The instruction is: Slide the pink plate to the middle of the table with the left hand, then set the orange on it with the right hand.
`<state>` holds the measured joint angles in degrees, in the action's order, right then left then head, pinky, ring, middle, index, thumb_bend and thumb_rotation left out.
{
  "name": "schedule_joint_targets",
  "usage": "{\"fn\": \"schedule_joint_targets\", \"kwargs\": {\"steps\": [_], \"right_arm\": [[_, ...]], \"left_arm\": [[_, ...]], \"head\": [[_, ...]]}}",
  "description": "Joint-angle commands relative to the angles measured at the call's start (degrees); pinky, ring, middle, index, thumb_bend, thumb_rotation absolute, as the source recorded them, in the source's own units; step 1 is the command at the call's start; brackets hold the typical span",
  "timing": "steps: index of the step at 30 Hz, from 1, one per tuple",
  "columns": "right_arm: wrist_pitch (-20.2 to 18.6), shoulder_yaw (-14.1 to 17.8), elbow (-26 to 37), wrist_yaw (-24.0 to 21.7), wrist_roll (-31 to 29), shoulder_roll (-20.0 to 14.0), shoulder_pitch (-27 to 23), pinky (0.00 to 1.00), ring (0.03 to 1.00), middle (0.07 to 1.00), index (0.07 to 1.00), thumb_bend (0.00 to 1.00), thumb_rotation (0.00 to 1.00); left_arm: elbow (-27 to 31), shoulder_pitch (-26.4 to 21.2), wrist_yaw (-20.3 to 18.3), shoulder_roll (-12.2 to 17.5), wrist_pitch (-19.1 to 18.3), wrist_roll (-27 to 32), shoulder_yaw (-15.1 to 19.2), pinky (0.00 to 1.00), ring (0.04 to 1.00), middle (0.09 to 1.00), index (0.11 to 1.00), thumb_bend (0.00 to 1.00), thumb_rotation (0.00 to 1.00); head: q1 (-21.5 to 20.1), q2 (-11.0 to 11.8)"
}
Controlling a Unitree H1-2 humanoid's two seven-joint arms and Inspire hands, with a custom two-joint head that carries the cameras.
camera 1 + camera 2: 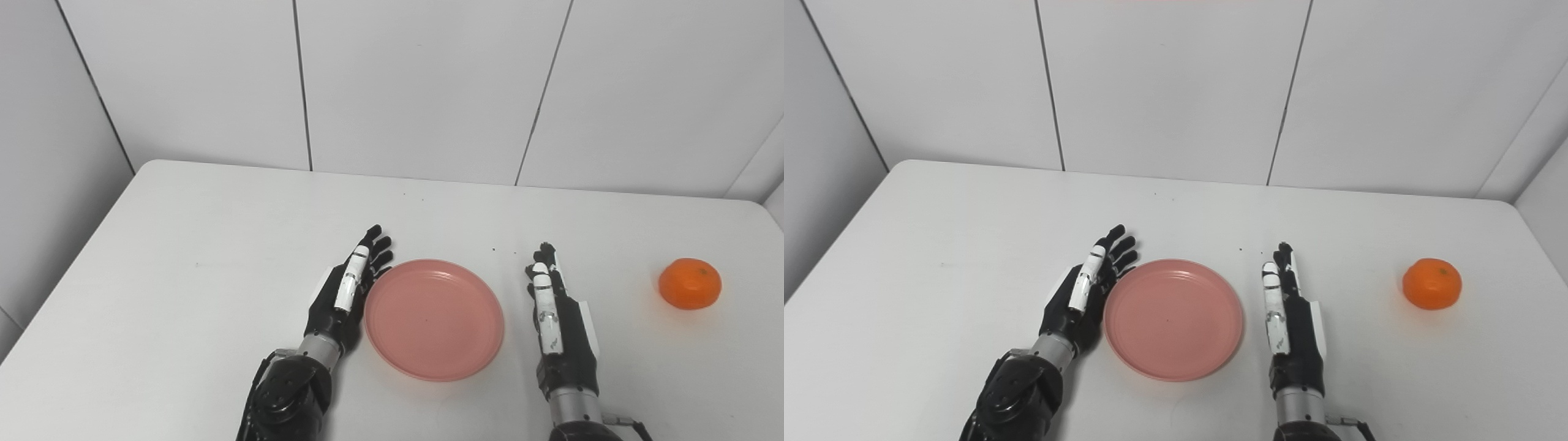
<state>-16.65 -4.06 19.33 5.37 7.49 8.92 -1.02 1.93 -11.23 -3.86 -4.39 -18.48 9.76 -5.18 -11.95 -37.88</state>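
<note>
Both hands are held open and empty: left hand against the pink plate at nine o'clock, right hand at three. Sliding looks finished; the orange, farther toward three, remains unmoved.

Both arms enter from the bottom edge of the frame, the left one just left of centre and the right one right of centre. The left hand sits a little below the middle of the frame, set on its edge with fingers slightly bent and fanned apart, slanting toward the upper right, holding nothing. The right hand lies lower right of centre, also on edge and empty, its straight fingers pointing almost directly up the frame, above its silver wrist.
</note>
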Motion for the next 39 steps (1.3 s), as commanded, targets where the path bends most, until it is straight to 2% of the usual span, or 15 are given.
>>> {"fn": "schedule_joint_targets", "kwargs": {"steps": [1, 5, 9, 12, 13, 16, 18, 21, 24, 27, 28, 30, 35, 39], "right_arm": [[-0.5, -0.1, 3.0, 0.5, 2.0, -0.5, -2.4, 0.92, 0.947, 0.962, 0.967, 0.23, 1.00], [-0.7, -0.2, 4.5, 0.2, 5.9, -2.7, -3.7, 0.95, 0.926, 0.943, 0.946, 0.30, 1.00], [-0.6, -0.6, 5.9, -0.2, 10.0, -5.1, -4.7, 0.90, 0.917, 0.939, 0.943, 0.39, 1.00], [-1.5, 0.0, 7.5, -0.4, 12.4, -6.8, -5.6, 0.91, 0.930, 0.954, 0.959, 0.43, 1.00], [-1.8, 0.1, 8.0, -0.4, 13.4, -7.3, -5.7, 0.90, 0.922, 0.945, 0.943, 0.47, 1.00], [-3.6, 0.0, 9.8, -0.6, 18.7, -9.1, -6.1, 0.87, 0.908, 0.924, 0.913, 0.51, 1.00], [-3.3, 0.1, 10.6, -0.7, 22.7, -11.1, -6.6, 0.84, 0.889, 0.899, 0.881, 0.51, 1.00], [-3.1, 1.4, 11.2, -0.8, 25.0, -12.9, -7.3, 0.82, 0.874, 0.883, 0.867, 0.54, 0.92], [-3.1, 2.7, 11.7, -0.8, 26.9, -14.6, -7.5, 0.81, 0.870, 0.887, 0.869, 0.58, 0.89], [-2.9, 4.9, 12.2, -0.3, 29.6, -17.2, -8.4, 0.81, 0.871, 0.889, 0.873, 0.59, 0.80], [-2.7, 5.6, 12.2, -0.1, 30.0, -17.8, -8.7, 0.81, 0.871, 0.893, 0.877, 0.62, 0.73], [-2.4, 7.2, 11.7, 0.3, 31.0, -19.0, -9.2, 0.80, 0.871, 0.895, 0.884, 0.66, 0.68], [-4.8, 11.0, 10.9, -0.5, 33.4, -21.6, -10.5, 0.80, 0.882, 0.914, 0.909, 0.74, 0.56], [-6.6, 11.9, 10.4, -1.4, 35.6, -22.5, -11.1, 0.81, 0.900, 0.936, 0.920, 0.81, 0.46]], "left_arm": [[-0.6, 1.2, -0.8, 0.4, 0.7, 0.0, 0.2, 0.95, 0.952, 0.950, 0.944, 0.38, 1.00], [-0.8, 1.6, -1.3, 0.7, 1.5, 0.3, 1.0, 0.95, 0.948, 0.953, 0.949, 0.37, 1.00], [-1.4, 1.9, -1.8, 0.5, 2.6, 0.8, 1.9, 0.94, 0.942, 0.947, 0.941, 0.38, 1.00], [-2.0, 2.2, -2.5, 0.7, 3.8, 1.2, 2.3, 0.94, 0.939, 0.946, 0.942, 0.38, 1.00], [-2.1, 2.2, -2.7, 0.8, 4.1, 1.3, 2.4, 0.94, 0.940, 0.947, 0.940, 0.38, 1.00], [-2.5, 2.4, -3.0, 0.8, 4.7, 1.5, 2.8, 0.94, 0.939, 0.946, 0.938, 0.38, 1.00], [-2.9, 2.5, -3.7, 1.1, 5.5, 1.7, 3.0, 0.94, 0.939, 0.945, 0.936, 0.38, 1.00], [-4.0, 2.6, -4.8, 1.8, 7.0, 2.0, 3.4, 0.96, 0.948, 0.954, 0.948, 0.38, 1.00], [-4.4, 2.7, -5.0, 2.0, 7.3, 2.4, 3.8, 0.95, 0.948, 0.955, 0.947, 0.38, 1.00], [-4.8, 2.7, -5.0, 1.9, 7.4, 2.8, 4.1, 0.95, 0.948, 0.955, 0.947, 0.37, 1.00], [-5.0, 2.7, -5.0, 1.9, 7.4, 2.9, 4.2, 0.95, 0.949, 0.955, 0.946, 0.37, 1.00], [-5.4, 2.7, -5.2, 1.8, 7.7, 3.4, 4.5, 0.96, 0.949, 0.954, 0.946, 0.36, 1.00], [-5.8, 3.0, -6.0, 2.4, 7.7, 4.2, 4.8, 0.97, 0.951, 0.956, 0.948, 0.35, 1.00], [-6.8, 2.8, -7.0, 3.0, 7.7, 5.7, 5.5, 0.99, 0.968, 0.971, 0.960, 0.33, 1.00]], "head": [[-1.3, 0.5], [-4.2, 1.3], [-6.9, 2.3], [-8.9, 3.4], [-9.0, 3.5], [-10.7, 4.2], [-11.9, 4.8], [-14.9, 6.2], [-15.7, 6.6], [-16.7, 7.7], [-16.7, 7.7], [-17.0, 8.1], [-19.5, 10.0], [-20.9, 11.0]]}}
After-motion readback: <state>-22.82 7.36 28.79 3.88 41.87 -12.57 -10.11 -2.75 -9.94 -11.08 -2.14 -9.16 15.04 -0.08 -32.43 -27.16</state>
